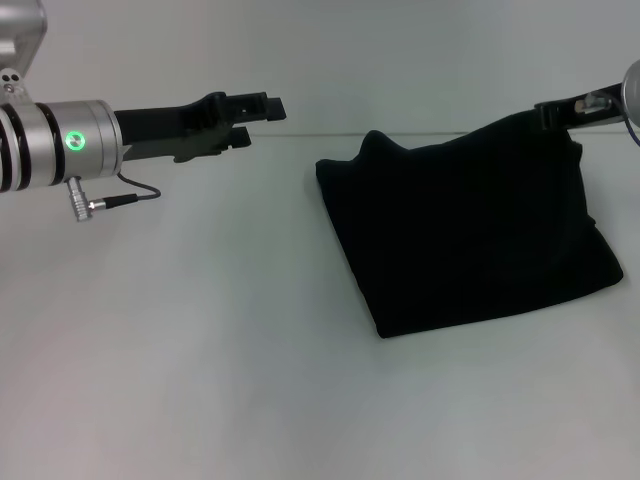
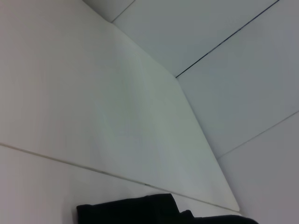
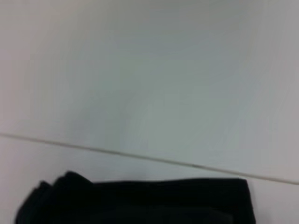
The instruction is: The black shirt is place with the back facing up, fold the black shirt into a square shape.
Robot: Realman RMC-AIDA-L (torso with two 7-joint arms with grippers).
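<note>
In the head view, a plain white counter is seen, with a black cloth lying between the two arms. The left gripper is held above the counter, well apart from the cloth, its black fingers wide open and holding nothing. The large black soft-cloth shirt is seen folded into a rough square on the right side, its far right corner lifted. The right gripper is at that corner, clamped on it.

In the left wrist view, only a folded edge of the shirt is shown.

In the right wrist view, the shirt's layered edge is shown against the counter.
</note>
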